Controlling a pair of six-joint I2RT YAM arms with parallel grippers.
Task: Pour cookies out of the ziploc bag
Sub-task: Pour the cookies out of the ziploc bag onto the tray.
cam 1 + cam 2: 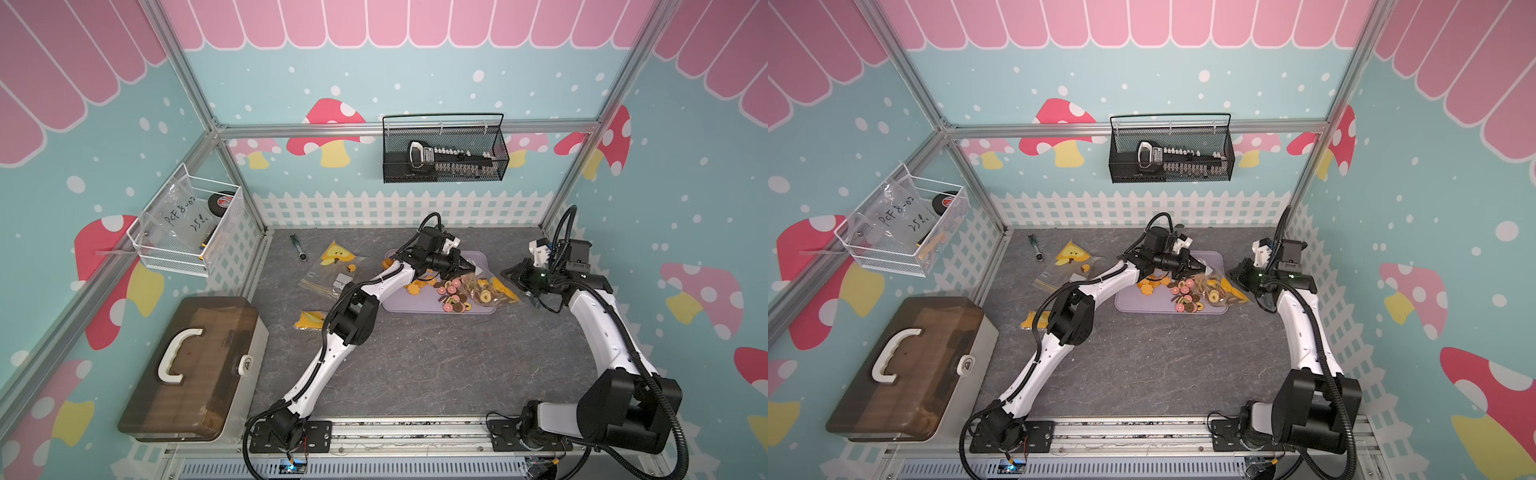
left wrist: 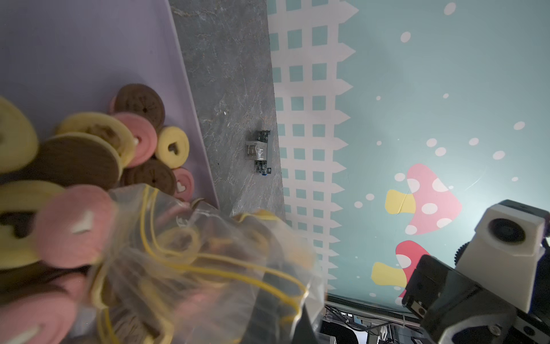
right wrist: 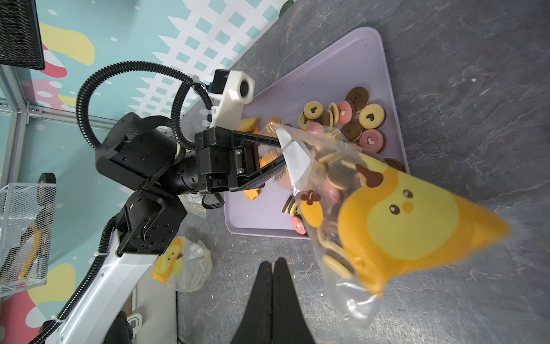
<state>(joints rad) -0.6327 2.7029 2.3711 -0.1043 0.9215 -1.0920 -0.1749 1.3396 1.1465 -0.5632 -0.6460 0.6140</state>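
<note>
Left arm (image 1: 320, 370) is extended forward, bent at the elbow, wrist held level; left gripper (image 3: 290, 152) is clamped on the ziploc bag (image 3: 401, 220). Right arm (image 1: 594, 316) is arched forward; right gripper (image 3: 272, 261) is closed, black fingers pressed together

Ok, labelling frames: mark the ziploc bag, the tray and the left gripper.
ziploc bag (image 3: 410, 226): right wrist view, yellow print.
tray (image 3: 336, 76): right wrist view, bare floor.
left gripper (image 3: 293, 155): right wrist view, between fingertips.

Pink, brown and yellow cookies (image 3: 345, 111); lilac tray (image 3: 327, 68); clear bag (image 3: 387, 214) printed with an orange-and-yellow chick; grey veined table (image 1: 415, 365).
</note>
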